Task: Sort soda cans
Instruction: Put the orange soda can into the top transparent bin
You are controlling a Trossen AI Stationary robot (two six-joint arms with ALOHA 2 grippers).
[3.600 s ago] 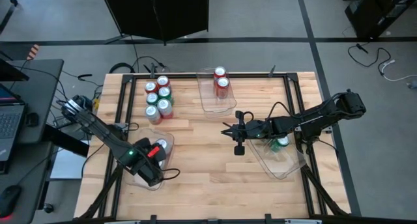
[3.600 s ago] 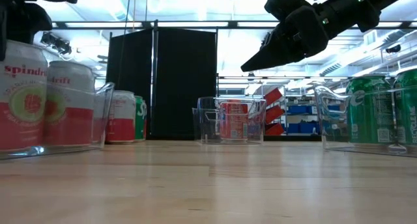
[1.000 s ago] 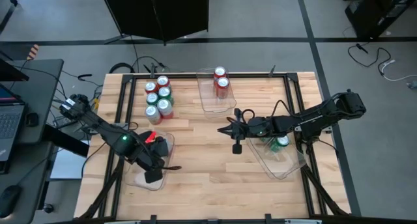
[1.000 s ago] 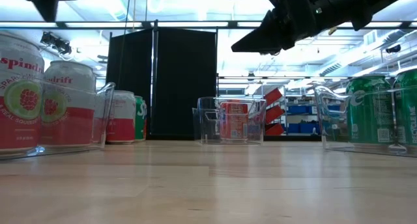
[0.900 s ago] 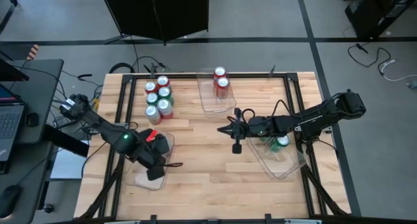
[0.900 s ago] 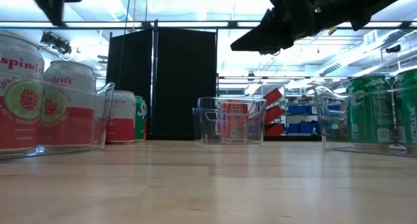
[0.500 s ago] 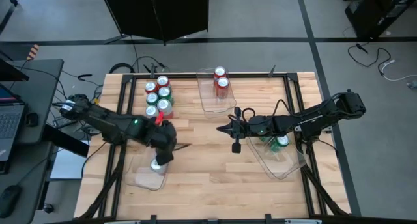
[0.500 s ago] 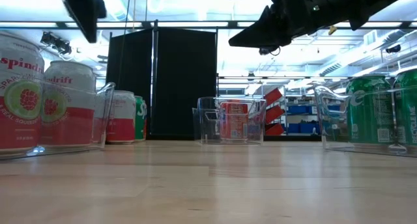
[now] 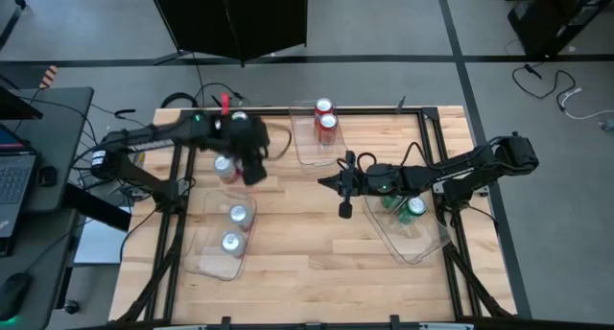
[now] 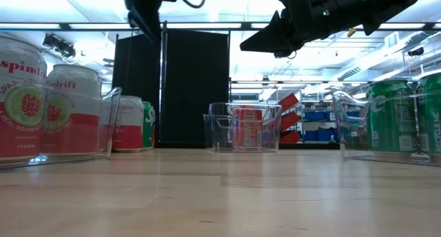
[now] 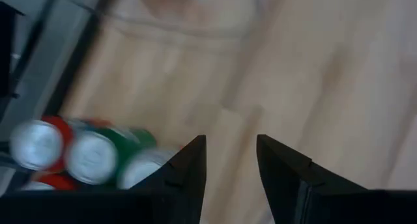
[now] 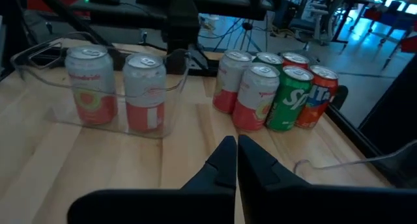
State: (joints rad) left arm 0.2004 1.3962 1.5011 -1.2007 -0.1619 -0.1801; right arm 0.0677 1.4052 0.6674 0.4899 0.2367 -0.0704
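Note:
Several loose soda cans (image 9: 223,164), red, green and white, stand in a cluster at the table's far left; my left arm hides most of them from above. My left gripper (image 9: 255,176) hangs open above that cluster's right side. In the left wrist view its fingers (image 11: 231,160) have only bare wood between them, and the cans (image 11: 91,156) lie off to one side. Two white-and-red cans (image 9: 234,226) stand in the near-left clear bin (image 9: 203,261). My right gripper (image 9: 326,183) is shut, held in the air over the table's middle, pointing left.
A clear bin (image 9: 309,155) at the far middle holds two red cans (image 9: 326,115). Another clear bin (image 9: 422,248) at the right holds green cans (image 9: 413,210) under my right arm. Bare wood lies between the bins and along the near edge.
My left gripper has risen out of the near-left bin and swung toward the table's far edge, turning as it went, and now hangs over the loose cluster. Two cans stand in that bin, now uncovered.

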